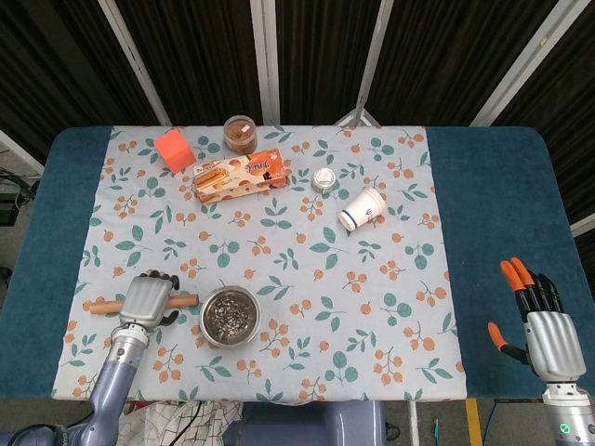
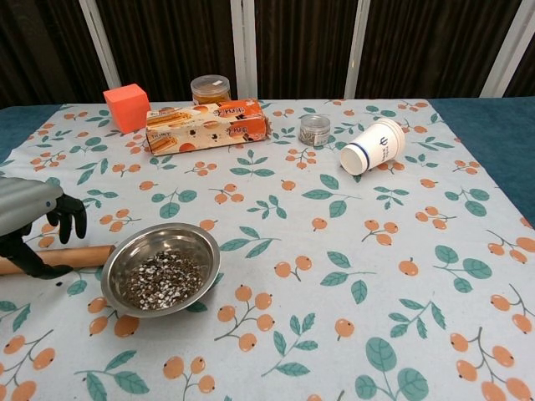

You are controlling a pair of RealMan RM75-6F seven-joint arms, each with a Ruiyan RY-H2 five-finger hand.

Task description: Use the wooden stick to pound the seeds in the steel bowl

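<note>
The wooden stick (image 1: 186, 300) lies flat on the cloth, its right end next to the steel bowl (image 1: 204, 317). Grey and white seeds (image 2: 161, 281) fill the bottom of the bowl (image 2: 160, 241). My left hand (image 1: 149, 298) hovers over the middle of the stick (image 2: 79, 255). In the chest view the left hand (image 2: 29, 221) has its dark fingers (image 2: 68, 217) curled above the far side and its thumb down at the near side, not closed around it. My right hand (image 1: 547, 327) hovers at the front right over the blue table, fingers spread, holding nothing.
At the back of the cloth stand an orange cube (image 1: 174, 149), a brown jar (image 1: 241, 134), a snack box (image 1: 241, 177) and a small tin (image 1: 323, 179). A paper cup (image 1: 362, 209) lies tipped on its side. The table's front edge (image 1: 279, 400) runs close below the bowl.
</note>
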